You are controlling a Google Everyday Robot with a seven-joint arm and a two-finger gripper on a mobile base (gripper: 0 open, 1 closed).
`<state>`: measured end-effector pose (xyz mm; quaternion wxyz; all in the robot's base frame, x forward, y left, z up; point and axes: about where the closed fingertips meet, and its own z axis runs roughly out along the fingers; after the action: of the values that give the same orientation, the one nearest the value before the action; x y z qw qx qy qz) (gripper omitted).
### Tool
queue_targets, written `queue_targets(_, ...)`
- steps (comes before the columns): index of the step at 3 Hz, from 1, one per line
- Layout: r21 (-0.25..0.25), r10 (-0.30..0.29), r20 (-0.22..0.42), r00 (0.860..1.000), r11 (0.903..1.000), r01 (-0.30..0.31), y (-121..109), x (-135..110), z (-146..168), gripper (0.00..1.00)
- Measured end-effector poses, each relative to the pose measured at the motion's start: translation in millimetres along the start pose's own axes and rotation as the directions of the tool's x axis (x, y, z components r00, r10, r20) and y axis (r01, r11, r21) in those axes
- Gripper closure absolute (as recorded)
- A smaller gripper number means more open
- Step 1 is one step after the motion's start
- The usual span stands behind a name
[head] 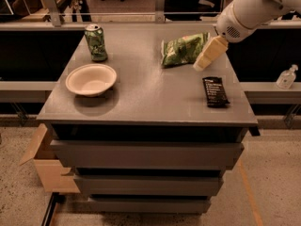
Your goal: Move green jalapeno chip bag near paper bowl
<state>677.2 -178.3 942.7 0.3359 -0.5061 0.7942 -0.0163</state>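
Observation:
The green jalapeno chip bag (182,48) lies crinkled on the grey table top at the back right. The paper bowl (91,79) sits empty at the left front of the table, well apart from the bag. My gripper (208,54) hangs from the white arm coming in from the upper right. Its cream-coloured end is just right of the bag's right edge, close to it or touching it.
A green soda can (96,42) stands behind the bowl at the back left. A flat black snack bar (215,91) lies at the right front. The grey table (150,102) has drawers below. A cardboard box (44,161) sits on the floor at the left.

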Motion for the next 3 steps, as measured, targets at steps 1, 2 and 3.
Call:
queue_targets(1,0.045,0.031,0.011,0.999,0.9985,-0.032,-16.5,-2.6,18.5,0.00)
queue_targets(2,0.095,0.080,0.028,0.996,0.9921,-0.082,-35.5,1.0,35.6,0.00)
queue_targets(3,0.115,0.107,0.043,0.993,0.9872,-0.111,-50.4,2.3,49.5,0.00)
